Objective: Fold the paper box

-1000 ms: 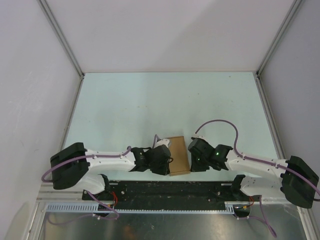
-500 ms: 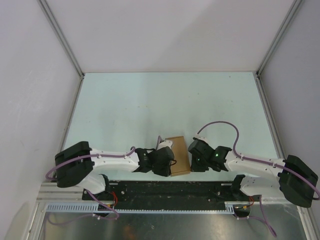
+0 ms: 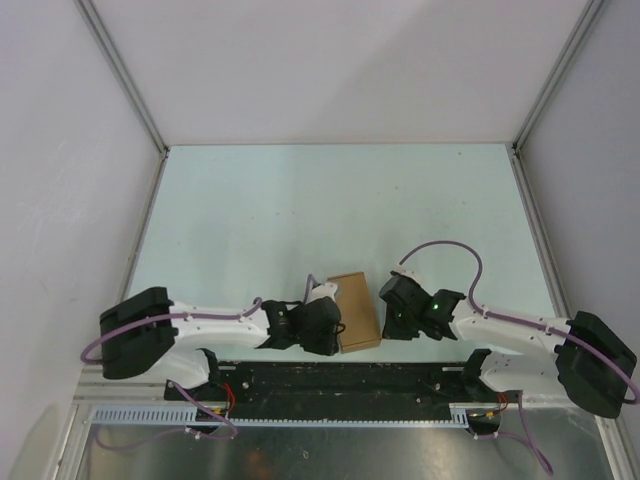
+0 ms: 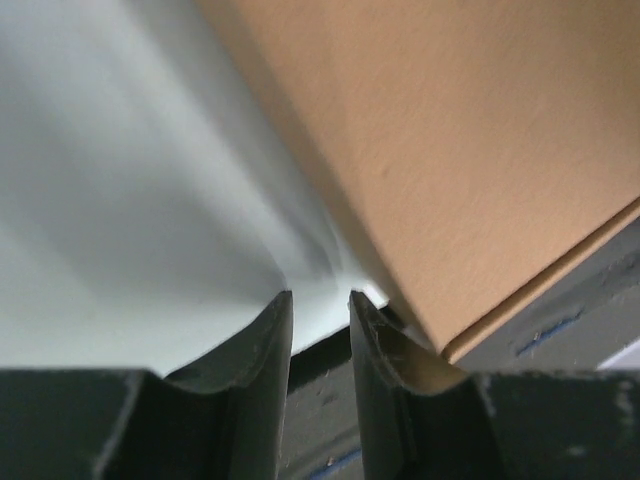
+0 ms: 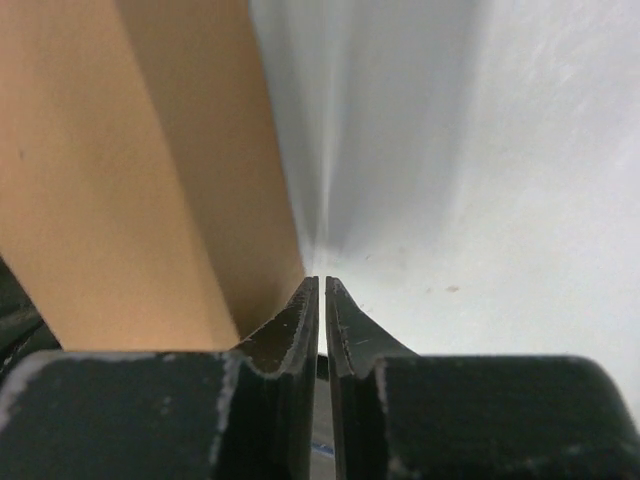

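Now the left fingers (image 4: pixel 262 340), slightly apart and empty, have drawn back a touch from the plain brown thin-cardboard box (image 3: pixel 355 310), which sits, its far end swung slightly left, at the near edge of the pale green worktop (image 3: pixel 330 210) between both arms, right fingers (image 5: pixel 290 325) together beside it, so the squaring-up looks nearly done.

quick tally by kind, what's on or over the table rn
paper box: 1
grippers: 2 (left gripper, right gripper)
total: 3
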Controlling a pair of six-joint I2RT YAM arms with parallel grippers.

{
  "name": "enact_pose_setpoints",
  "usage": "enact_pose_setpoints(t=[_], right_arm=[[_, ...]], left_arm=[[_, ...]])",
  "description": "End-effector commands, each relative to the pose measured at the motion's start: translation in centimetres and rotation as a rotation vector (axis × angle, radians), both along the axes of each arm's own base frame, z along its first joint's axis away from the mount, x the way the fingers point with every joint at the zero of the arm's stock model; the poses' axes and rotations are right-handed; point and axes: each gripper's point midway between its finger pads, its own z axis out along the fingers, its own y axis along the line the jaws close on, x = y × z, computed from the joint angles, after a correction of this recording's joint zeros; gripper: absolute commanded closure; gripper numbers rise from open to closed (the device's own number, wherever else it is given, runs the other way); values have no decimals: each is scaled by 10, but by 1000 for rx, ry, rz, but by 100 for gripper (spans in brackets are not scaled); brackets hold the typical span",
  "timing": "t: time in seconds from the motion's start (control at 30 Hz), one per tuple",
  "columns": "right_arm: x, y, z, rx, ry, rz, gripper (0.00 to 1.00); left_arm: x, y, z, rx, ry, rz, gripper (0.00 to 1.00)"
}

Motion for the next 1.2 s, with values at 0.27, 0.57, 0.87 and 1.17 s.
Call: enact_pose_setpoints(t=[0.27, 0.57, 0.87, 1.17], right_arm=[[126, -12, 53, 50, -257, -19, 88], [173, 20, 23, 1, -215, 109, 89], [174, 31, 10, 30, -191, 144, 89], [166, 53, 15, 148, -161, 194, 89]], left_arm=[[100, 45, 47, -47, -175, 213, 64], [155, 31, 47, 15, -193, 211, 66], [156, 26, 30, 34, -150, 203, 67], [152, 10, 29, -25, -122, 182, 68]])
